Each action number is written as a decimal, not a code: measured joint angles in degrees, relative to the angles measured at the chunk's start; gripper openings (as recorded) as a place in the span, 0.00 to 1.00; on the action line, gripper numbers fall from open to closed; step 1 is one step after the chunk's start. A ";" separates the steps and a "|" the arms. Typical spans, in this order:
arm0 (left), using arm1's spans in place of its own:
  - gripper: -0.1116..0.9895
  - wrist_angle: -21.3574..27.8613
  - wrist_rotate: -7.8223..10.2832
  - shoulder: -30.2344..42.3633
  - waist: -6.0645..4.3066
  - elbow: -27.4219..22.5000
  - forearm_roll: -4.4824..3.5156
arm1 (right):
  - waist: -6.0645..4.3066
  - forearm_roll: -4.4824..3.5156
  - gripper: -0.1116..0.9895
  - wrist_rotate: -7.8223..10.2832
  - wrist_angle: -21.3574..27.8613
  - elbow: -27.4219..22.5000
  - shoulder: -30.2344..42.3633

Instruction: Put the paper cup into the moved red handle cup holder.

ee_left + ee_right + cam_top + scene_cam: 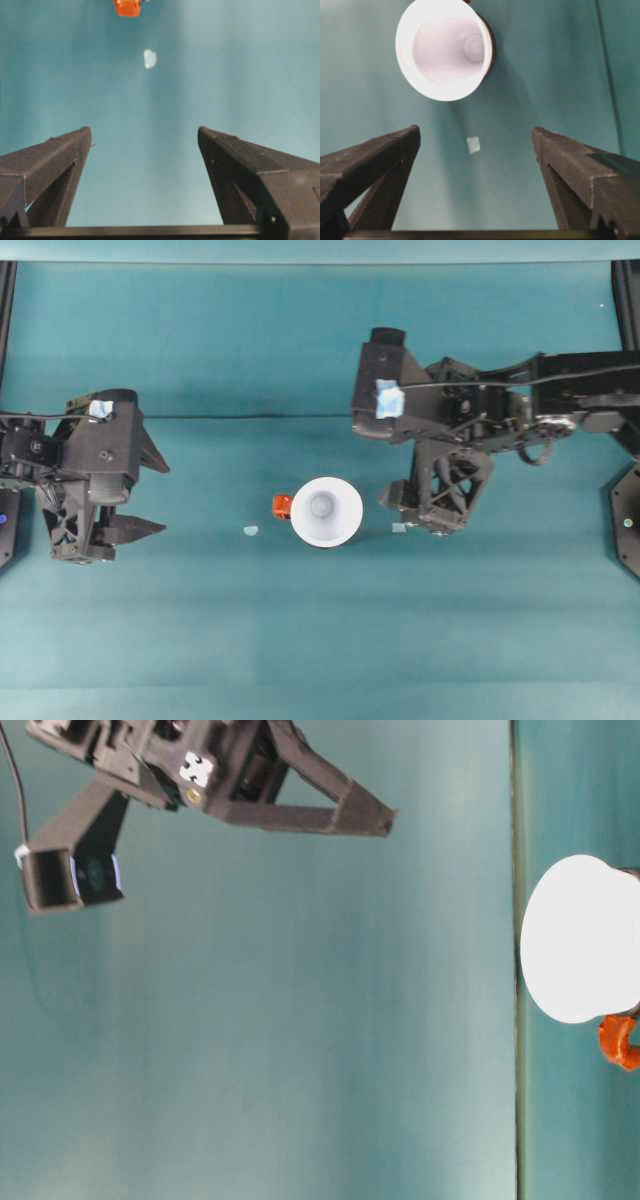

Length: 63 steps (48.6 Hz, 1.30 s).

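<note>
**Cup seated in holder; both arms clear**

Right wrist view, nearest first: the two dark fingers of the right end effector (475,137) stand spread wide with nothing between them. Just beyond the gap, a small pale scrap (473,145) lies on the teal desk (545,75). Farther out sits the paper cup (445,47), open mouth toward the camera, with a thin dark rim of the red handle cup holder (490,42) peeking out from behind its edge.

Left wrist view: the left end effector (145,137) is likewise spread and empty. Ahead of it lies a second pale scrap (149,58), and past that the orange-red handle tab shows at the frame's top edge.

Overhead view: the cup sits at mid-desk, its white rim covering the holder almost wholly; the tab juts out on the side facing the left arm. The right end effector rests just beside the cup, not touching. The left one is well apart.

Table-level view: the cup's white flare stands proud of the desk with the tab beside it. The cup's base is hidden, so whether it sits fully down cannot be confirmed.

Judgement: the placing looks done. The cup appears to rest inside the holder, released. What is left, if anything, seems to be only drawing the arms away.
</note>
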 measured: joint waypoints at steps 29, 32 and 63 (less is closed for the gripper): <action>0.96 0.00 0.00 0.00 0.00 0.00 0.00 | 1.14 0.00 0.82 0.00 -0.44 1.67 -3.78; 0.96 0.00 0.00 0.00 0.00 0.00 0.00 | 1.23 0.00 0.82 0.00 -0.44 1.67 -4.66; 0.96 0.00 0.00 0.00 0.00 0.00 0.09 | 1.23 0.00 0.82 0.00 -5.19 3.87 -11.34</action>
